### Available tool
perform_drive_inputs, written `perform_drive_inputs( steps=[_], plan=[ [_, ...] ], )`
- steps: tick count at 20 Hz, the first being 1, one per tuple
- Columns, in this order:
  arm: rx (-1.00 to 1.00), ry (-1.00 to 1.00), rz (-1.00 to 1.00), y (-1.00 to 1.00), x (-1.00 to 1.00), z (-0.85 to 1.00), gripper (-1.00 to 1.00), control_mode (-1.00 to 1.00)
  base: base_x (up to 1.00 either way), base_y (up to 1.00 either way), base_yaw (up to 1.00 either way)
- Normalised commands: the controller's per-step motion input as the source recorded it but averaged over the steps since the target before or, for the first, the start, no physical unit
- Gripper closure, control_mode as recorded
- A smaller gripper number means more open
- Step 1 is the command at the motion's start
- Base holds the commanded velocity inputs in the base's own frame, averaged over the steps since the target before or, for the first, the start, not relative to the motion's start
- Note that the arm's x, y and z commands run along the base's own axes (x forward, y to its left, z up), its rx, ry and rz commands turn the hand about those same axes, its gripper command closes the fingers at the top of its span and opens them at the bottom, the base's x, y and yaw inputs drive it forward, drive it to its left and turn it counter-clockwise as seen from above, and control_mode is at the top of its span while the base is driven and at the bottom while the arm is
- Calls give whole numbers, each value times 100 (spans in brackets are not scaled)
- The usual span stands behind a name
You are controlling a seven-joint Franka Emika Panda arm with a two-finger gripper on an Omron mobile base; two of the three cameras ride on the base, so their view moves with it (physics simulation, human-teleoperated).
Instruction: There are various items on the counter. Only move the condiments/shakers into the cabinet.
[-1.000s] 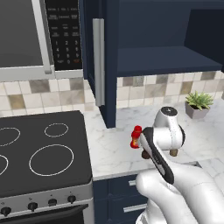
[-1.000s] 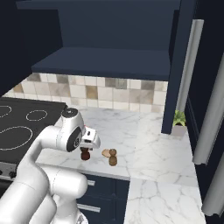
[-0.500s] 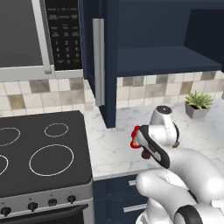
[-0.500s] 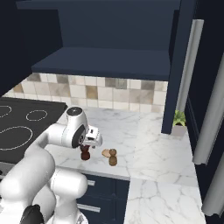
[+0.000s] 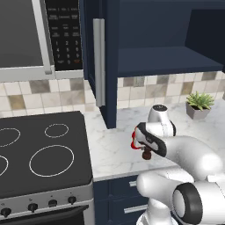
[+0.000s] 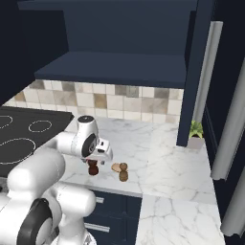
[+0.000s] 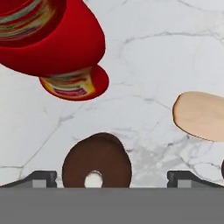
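Two dark tips of the wide-open claw [image 7: 112, 177] straddle the dark brown wooden pepper mill [image 7: 96, 166] at lower centre, so descending and closing seems next.

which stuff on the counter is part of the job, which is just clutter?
Job: dark pepper mill, between the open pincer tips; red squeeze bottle; tan shaker; cabinet.
Clutter: flat tan disc, potted plant, stovetop.

red bottle [image 7: 52, 43] crowding dark mill [image 7: 96, 166], disc [image 7: 201, 116] beside
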Motion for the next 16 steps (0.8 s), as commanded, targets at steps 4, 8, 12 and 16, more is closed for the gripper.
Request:
perform_drive_inputs(
  steps=[4, 8, 12, 16],
  plan=[
    [0, 7, 0, 0, 0, -37, -100, -100, 0, 0, 0],
    [2, 0, 0, 0, 0, -22, 100, -100, 0, 0, 0],
    [0, 0, 0, 0, -2, 0, 100, -100, 0, 0, 0],
    [0, -13, 0, 0, -14, 43, 100, -100, 0, 0, 0]
  ],
)
